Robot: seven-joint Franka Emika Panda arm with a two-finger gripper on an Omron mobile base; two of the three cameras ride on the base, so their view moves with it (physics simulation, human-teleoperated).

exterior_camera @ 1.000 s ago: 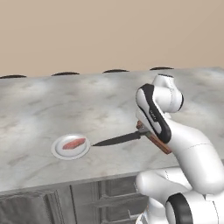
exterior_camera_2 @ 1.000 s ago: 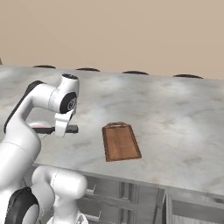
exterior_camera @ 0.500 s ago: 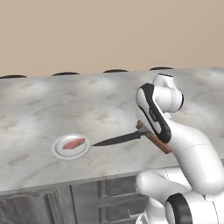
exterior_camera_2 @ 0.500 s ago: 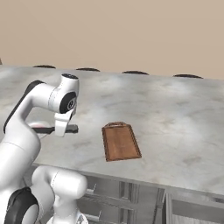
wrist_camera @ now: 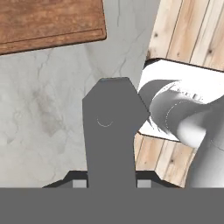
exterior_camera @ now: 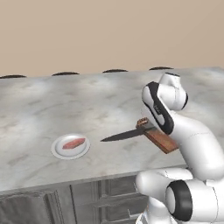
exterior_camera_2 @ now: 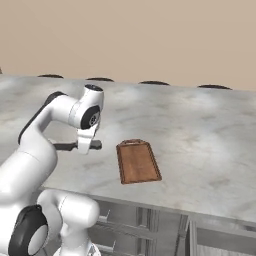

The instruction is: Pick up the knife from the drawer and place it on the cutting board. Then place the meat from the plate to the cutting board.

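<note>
My gripper (exterior_camera_2: 86, 146) is shut on the knife (exterior_camera: 123, 135) and holds it level a little above the marble counter. The dark blade points left toward the plate (exterior_camera: 58, 152), and the black handle (exterior_camera_2: 64, 146) sticks out on the gripper's right. The reddish-brown cutting board (exterior_camera_2: 137, 161) lies just right of the gripper; the arm half covers the cutting board (exterior_camera: 162, 141) in the left base view. The pinkish-red meat (exterior_camera: 73, 143) lies on the white plate. In the hand view the knife (wrist_camera: 113, 131) fills the middle, with the board (wrist_camera: 48, 19) at the top left. The drawer is at the bottom right of the right base view.
The marble counter (exterior_camera_2: 200, 135) stretches wide behind and to the right of the board. Its front edge runs just below the plate and board, with dark grey cabinet fronts (exterior_camera: 96, 201) underneath. Wooden floor (wrist_camera: 192, 35) shows past the counter edge.
The gripper with the knife has shifted slightly to the right, closer to the cutting board. Plate, meat and board have not moved.
</note>
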